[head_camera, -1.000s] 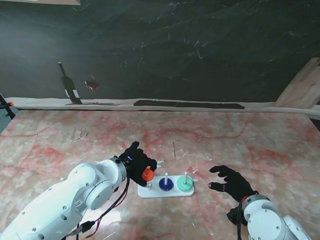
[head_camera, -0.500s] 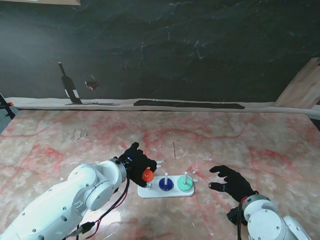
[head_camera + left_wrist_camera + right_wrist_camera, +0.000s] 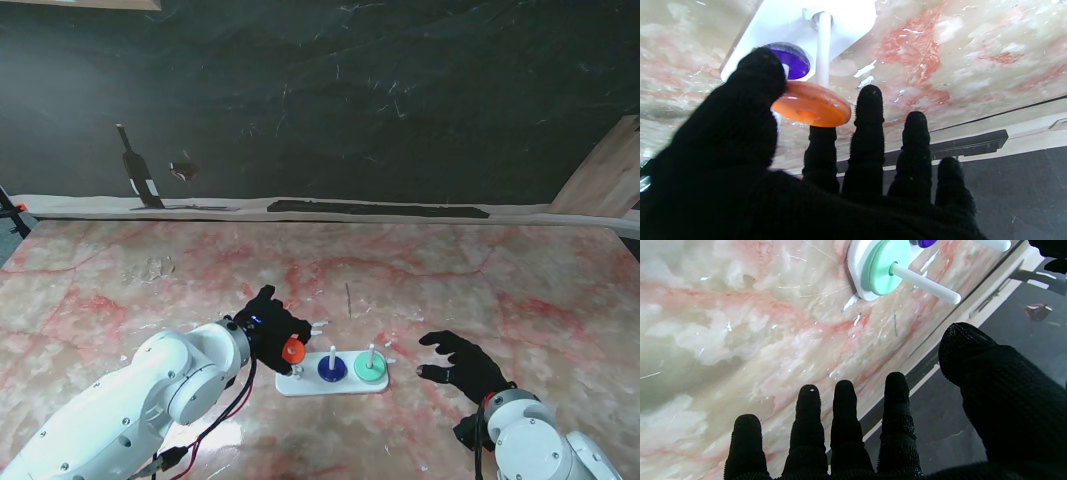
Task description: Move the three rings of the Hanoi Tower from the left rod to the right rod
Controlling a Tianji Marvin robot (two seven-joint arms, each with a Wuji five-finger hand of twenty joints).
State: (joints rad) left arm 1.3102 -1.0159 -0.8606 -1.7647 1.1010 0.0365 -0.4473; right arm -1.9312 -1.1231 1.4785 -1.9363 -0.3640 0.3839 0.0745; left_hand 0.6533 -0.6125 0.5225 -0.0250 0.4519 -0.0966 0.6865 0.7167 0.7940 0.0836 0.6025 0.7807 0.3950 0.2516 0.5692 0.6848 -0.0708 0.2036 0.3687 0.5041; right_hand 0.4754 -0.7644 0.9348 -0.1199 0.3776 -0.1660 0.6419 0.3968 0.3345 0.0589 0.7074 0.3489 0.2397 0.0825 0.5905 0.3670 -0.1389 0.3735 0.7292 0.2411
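Note:
The white Hanoi base (image 3: 300,387) lies in front of me with three white rods. A green ring (image 3: 370,368) (image 3: 885,268) sits on the right rod and a purple ring (image 3: 331,369) (image 3: 791,58) on the middle rod. My left hand (image 3: 268,328) holds the orange ring (image 3: 293,350) (image 3: 811,106) between thumb and index finger, lifted near the top of the left rod (image 3: 823,50). Whether the rod still passes through the ring is hidden. My right hand (image 3: 462,362) hovers to the right of the base, fingers spread, holding nothing.
The pink-veined marble table (image 3: 500,290) stretches all around the base. A dark wall (image 3: 350,100) rises behind its far edge, with a dark strip (image 3: 380,209) lying along that edge. A wooden board (image 3: 610,175) leans at the far right.
My left hand with the orange ring has shifted very slightly to the left. The right hand has not moved.

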